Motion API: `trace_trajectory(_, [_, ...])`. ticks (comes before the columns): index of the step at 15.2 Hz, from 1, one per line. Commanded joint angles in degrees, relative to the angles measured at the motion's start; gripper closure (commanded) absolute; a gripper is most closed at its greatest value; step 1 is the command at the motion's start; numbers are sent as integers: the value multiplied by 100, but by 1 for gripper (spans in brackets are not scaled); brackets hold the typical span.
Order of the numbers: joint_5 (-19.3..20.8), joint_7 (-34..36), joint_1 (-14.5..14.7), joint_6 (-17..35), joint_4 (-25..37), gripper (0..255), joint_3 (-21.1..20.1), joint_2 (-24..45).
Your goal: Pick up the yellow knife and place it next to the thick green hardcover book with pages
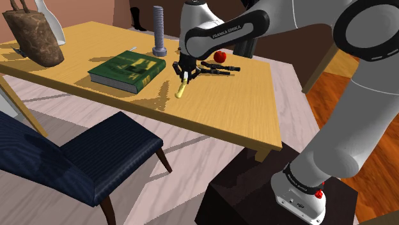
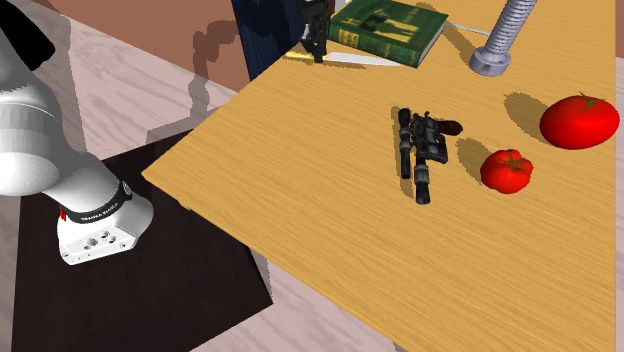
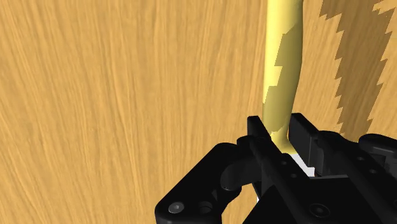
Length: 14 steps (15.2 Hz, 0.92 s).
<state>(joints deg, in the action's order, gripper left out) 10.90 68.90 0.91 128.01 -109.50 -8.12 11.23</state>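
My black gripper [image 1: 184, 74] is shut on a yellow knife [image 1: 181, 90], which slants down from the fingers over the wooden table [image 1: 243, 108]. In the wrist view the fingertips [image 3: 259, 130] clasp the pale yellow handle [image 3: 283, 76], which runs away from the hand above the wood grain. The thick green hardcover book [image 1: 125, 69] lies flat a short way toward the shoulder view's left of the knife. In the second exterior view the gripper [image 2: 318, 45] hangs beside the book [image 2: 390, 28], and the knife [image 2: 345, 59] shows as a thin pale strip along the book's near edge. I cannot tell if the knife touches the table.
A black toy pistol [image 2: 422, 150] and two red tomatoes [image 2: 579, 121] [image 2: 507, 170] lie behind the gripper. A large grey bolt [image 1: 158, 29] stands past the book. A brown bag [image 1: 35, 35] sits at the table's far left. A dark blue chair [image 1: 83, 160] stands by the table's near edge.
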Motion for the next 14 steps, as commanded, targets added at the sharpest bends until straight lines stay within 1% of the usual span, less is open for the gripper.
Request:
trace_trajectory(1, [27, 24, -1, 129, -61, 255, 9, 66])
trace_trajectory(10, [185, 186, 19, 741, -349, 255, 55, 406])
trace_trajectory(14, [185, 186, 19, 741, -349, 255, 55, 406])
